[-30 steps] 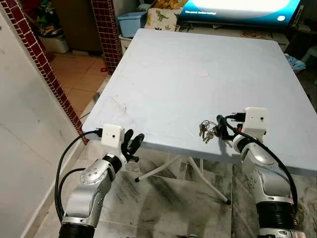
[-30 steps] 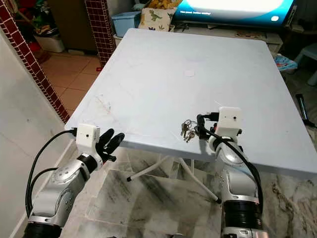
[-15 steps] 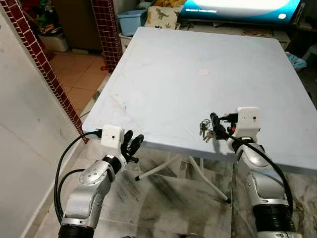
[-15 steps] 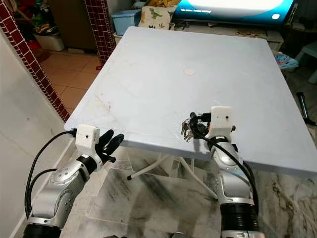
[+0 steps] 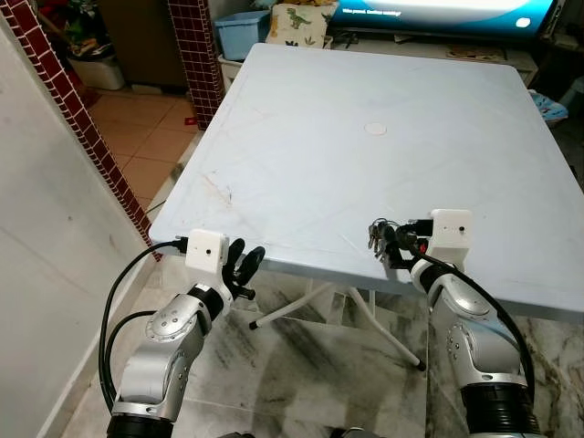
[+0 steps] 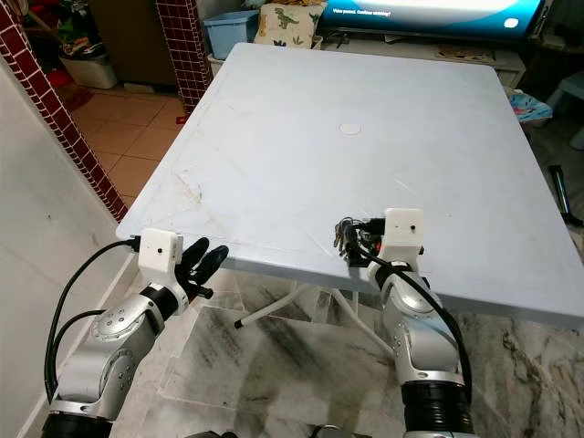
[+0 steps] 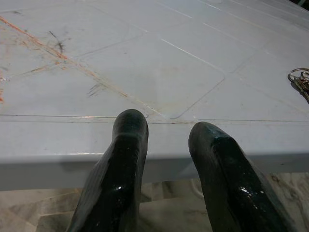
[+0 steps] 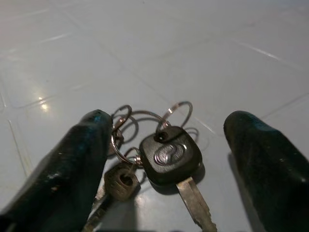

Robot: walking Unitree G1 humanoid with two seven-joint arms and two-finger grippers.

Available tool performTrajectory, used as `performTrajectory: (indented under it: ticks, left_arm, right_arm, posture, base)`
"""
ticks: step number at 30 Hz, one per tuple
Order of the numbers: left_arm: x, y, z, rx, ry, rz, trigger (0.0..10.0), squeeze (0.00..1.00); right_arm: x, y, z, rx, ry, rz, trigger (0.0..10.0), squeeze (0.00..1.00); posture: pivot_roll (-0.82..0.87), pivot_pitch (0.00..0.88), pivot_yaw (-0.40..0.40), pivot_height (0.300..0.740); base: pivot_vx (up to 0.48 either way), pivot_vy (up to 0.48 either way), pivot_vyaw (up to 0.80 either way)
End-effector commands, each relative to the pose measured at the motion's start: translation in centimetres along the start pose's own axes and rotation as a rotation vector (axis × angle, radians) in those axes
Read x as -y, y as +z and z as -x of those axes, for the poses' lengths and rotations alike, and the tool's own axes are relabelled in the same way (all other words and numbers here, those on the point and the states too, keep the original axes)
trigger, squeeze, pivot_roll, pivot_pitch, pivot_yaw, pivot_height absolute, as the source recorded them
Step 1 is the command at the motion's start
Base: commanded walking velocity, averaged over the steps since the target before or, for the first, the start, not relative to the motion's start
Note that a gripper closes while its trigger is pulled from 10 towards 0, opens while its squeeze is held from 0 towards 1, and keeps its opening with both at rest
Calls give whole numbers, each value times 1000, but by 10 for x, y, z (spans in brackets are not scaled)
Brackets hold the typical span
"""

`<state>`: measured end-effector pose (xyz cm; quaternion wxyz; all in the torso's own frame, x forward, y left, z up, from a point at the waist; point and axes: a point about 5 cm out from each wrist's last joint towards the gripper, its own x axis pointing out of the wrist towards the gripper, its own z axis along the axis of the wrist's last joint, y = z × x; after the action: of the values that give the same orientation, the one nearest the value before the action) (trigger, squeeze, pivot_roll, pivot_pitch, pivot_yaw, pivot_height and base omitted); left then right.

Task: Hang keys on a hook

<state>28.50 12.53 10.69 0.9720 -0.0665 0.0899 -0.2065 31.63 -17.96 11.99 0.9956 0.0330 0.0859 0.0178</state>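
A bunch of keys (image 8: pixel 170 154) with a black-headed key and several rings lies on the pale blue table (image 5: pixel 365 128), close to its near edge. My right gripper (image 8: pixel 166 126) is open and low over the table, one finger on each side of the keys (image 5: pixel 376 235). Whether the left finger touches the rings is unclear. My left gripper (image 5: pixel 245 265) is open with nothing between its fingers. It hovers just in front of the table's near left edge (image 7: pixel 159 140).
A white wall (image 5: pixel 46 237) and a red tiled pillar (image 5: pixel 64 100) stand close on the left. A second tiled pillar (image 5: pixel 196 46), a blue bin (image 5: pixel 239 32) and a lit screen (image 5: pixel 438 11) lie beyond the table. Folding table legs (image 5: pixel 310 306) stand on the marble floor.
My right gripper has moved left along the table's near edge, and its fingers now straddle the keys. The keys and the left arm have stayed put.
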Motion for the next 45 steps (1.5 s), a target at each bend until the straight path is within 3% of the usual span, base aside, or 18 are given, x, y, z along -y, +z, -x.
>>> performTrajectory:
  ticks: [1, 13, 14, 15, 16, 17, 19, 20, 21, 22, 29, 33, 38, 45]
  left_arm:
    - [1, 0, 1, -10, -3, -13, 10000, 0]
    - [1, -1, 1, -14, -2, -11, 10000, 0]
    - [2, -1, 1, -14, -2, -12, 10000, 0]
    - [2, -1, 1, -14, -2, -12, 10000, 0]
    - [2, -2, 1, -14, -2, -12, 10000, 0]
    - [2, -2, 1, -14, -1, -12, 10000, 0]
    - [2, -2, 1, -14, 0, -11, 10000, 0]
    - [2, -2, 1, -14, -1, -11, 10000, 0]
    - [2, -2, 1, -14, -1, -11, 10000, 0]
    - [2, -2, 1, -14, -2, -13, 10000, 0]
    - [4, 0, 1, 1, -28, 3, 10000, 0]
    - [13, 3, 1, 7, -127, 47, 10000, 0]
    - [26, -1, 5, -54, -277, 67, 10000, 0]
    - [27, -2, 5, -76, -309, 48, 10000, 0]
  right_arm:
    - [1, -3, 1, -26, 1, -23, 0, 0]
    - [3, -12, 3, -86, -11, -70, 0, 0]
    - [4, -13, 4, -88, -11, -71, 353, 0]
    - [4, -13, 4, -93, -14, -66, 1804, 0]
    - [4, -13, 4, -97, -16, -63, 1804, 0]
    - [5, -14, 4, -101, -15, -63, 10000, 0]
    - [5, -15, 3, -114, -14, -50, 10000, 0]
    - [5, -15, 4, -111, -12, -59, 4627, 0]
    - [5, -15, 4, -111, -12, -59, 4627, 0]
    - [4, -14, 4, -105, -4, -79, 0, 0]
    - [4, -14, 4, -105, -5, -80, 0, 0]
    - [5, -14, 4, -106, -6, -79, 0, 0]
    - [5, -15, 4, -113, -8, -78, 0, 0]
    - [5, -14, 3, -109, -5, -71, 0, 0]
  posture:
    - [-80, 138, 14, 740]
    - [-81, 137, 13, 740]
    - [-80, 137, 11, 740]
    - [-80, 137, 11, 740]
    - [-80, 135, 10, 740]
    - [-80, 135, 10, 740]
    - [-80, 135, 10, 740]
    - [-80, 135, 10, 740]
    - [-80, 135, 10, 740]
    - [-80, 135, 10, 740]
    - [-80, 135, 10, 740]
    - [-83, 127, 11, 740]
    - [-82, 129, 12, 740]
    - [-82, 138, 10, 740]
  base:
    - [0, 0, 0]
    - [0, 0, 0]
    - [0, 0, 0]
    - [0, 0, 0]
    - [0, 0, 0]
    - [0, 0, 0]
    - [0, 0, 0]
    - [0, 0, 0]
    - [0, 0, 0]
    - [0, 0, 0]
    - [0, 0, 0]
    - [0, 0, 0]
    - [0, 0, 0]
    - [0, 0, 0]
